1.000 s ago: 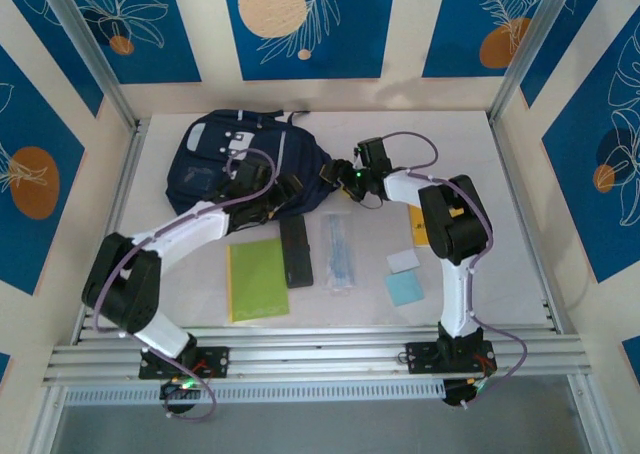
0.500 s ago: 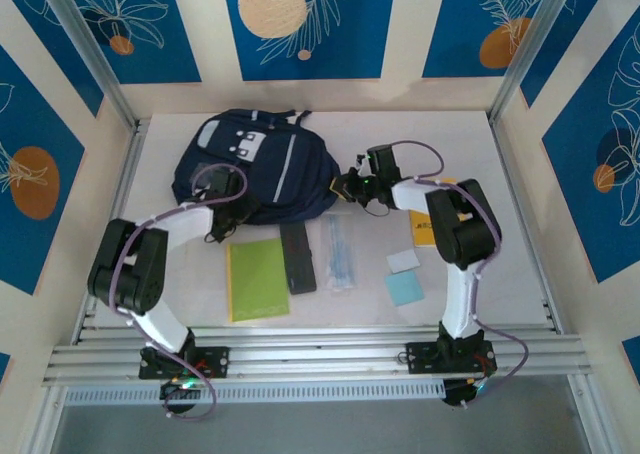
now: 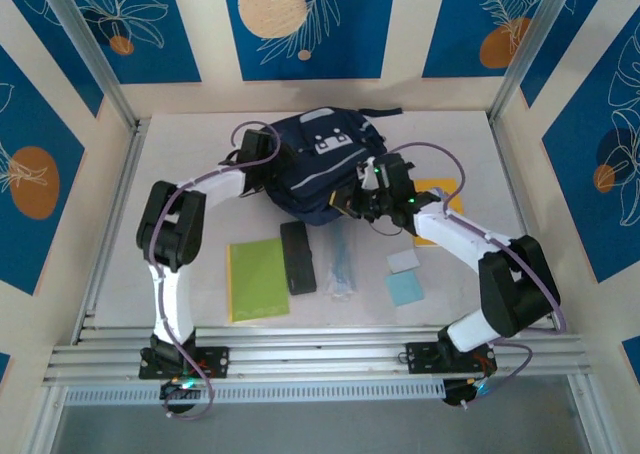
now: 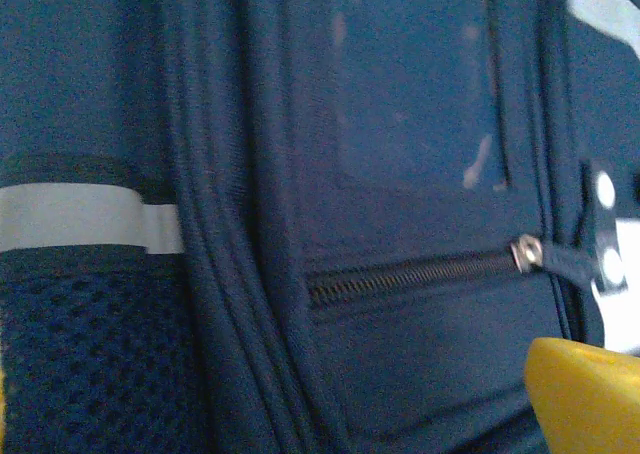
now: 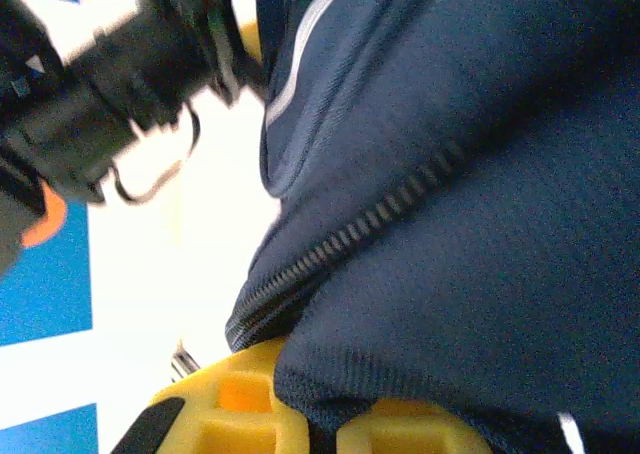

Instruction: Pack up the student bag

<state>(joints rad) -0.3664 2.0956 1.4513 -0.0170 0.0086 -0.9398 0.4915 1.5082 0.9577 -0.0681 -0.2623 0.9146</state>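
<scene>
Right pincer [image 3: 352,202] nips the student bag's [image 3: 300,179] near edge, forearm stretched leftward; left pincer [image 3: 258,146] gapes wide beside it.

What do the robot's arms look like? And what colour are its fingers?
The left arm and the right arm are both made of white tubes with chunky black joints. A thin purple cable runs along each arm in loops. The fingers are bright yellow plastic. A tiny green light glows near the end of the right arm.
</scene>
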